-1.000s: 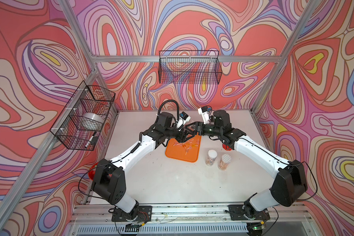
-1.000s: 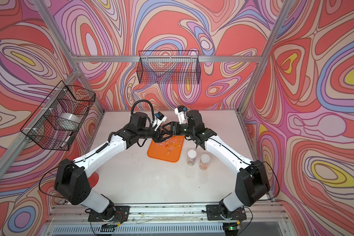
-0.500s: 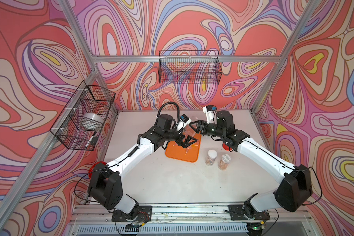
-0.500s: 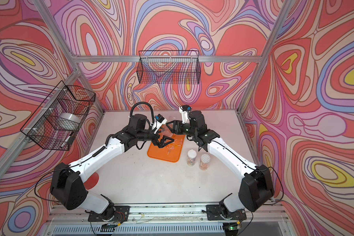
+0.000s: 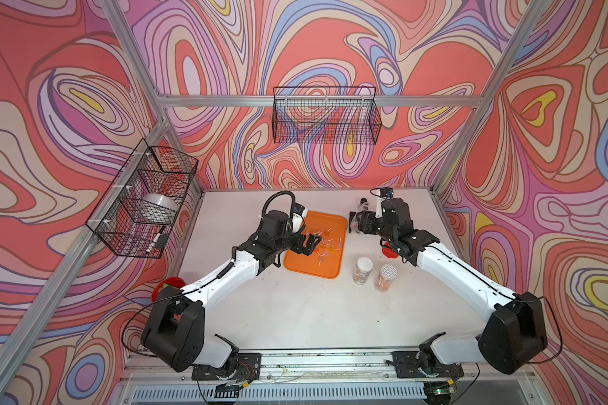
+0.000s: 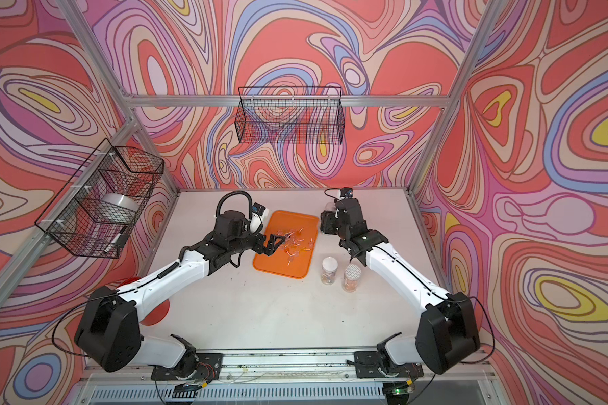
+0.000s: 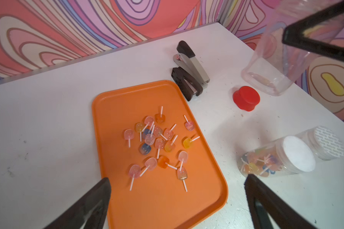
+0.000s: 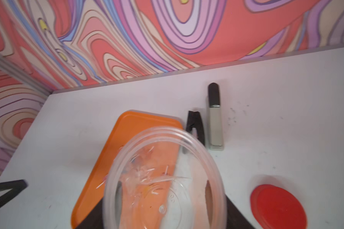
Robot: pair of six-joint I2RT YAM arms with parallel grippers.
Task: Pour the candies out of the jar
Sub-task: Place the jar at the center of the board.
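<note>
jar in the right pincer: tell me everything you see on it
The jar is clear thin plastic, round, wide-mouthed, lidless, and looks empty. The right pincer grips its sides, mouth up, somewhat tilted, over the table beside the tray, a red lid near. Whether it touches the table is unclear.

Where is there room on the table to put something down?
Bare: the wide white table stretch between the orange tray and the front rail, and the strip between tray and left wall. Crowded: right of the tray, with stapler, red lid and two capped jars.
</note>
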